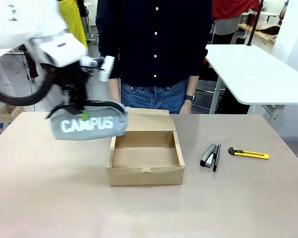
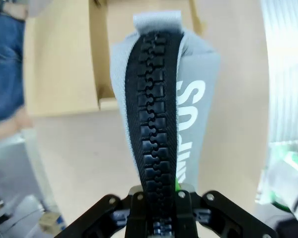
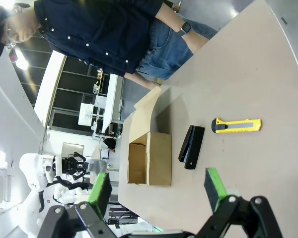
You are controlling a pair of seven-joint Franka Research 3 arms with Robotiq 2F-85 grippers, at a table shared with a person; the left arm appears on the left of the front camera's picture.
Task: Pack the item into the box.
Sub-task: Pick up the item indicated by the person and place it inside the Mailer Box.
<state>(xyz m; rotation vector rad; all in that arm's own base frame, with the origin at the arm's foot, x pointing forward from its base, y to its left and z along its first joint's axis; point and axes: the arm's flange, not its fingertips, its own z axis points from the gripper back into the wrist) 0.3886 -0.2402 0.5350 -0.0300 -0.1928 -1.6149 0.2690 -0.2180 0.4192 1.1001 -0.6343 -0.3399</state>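
Observation:
The light-grey pouch [image 1: 89, 124] with white "CAMPUS" lettering hangs in the air just left of the box, above the table. My left gripper [image 1: 82, 112] is shut on its top zipper edge. In the left wrist view the pouch [image 2: 161, 104] hangs down from my left gripper [image 2: 161, 210], its black zipper running up the middle, with the box [image 2: 64, 64] below and beyond it. The brown cardboard box [image 1: 146, 157] stands open at the table's middle, its flap lid folded back towards the person. My right gripper [image 3: 156, 191] is open, high above the table, with nothing between its fingers.
A black stapler [image 1: 210, 156] and a yellow utility knife [image 1: 248, 154] lie right of the box. A person in a dark shirt stands at the far edge behind the box, hands [image 1: 187, 106] down. A white table [image 1: 258, 74] stands at the back right.

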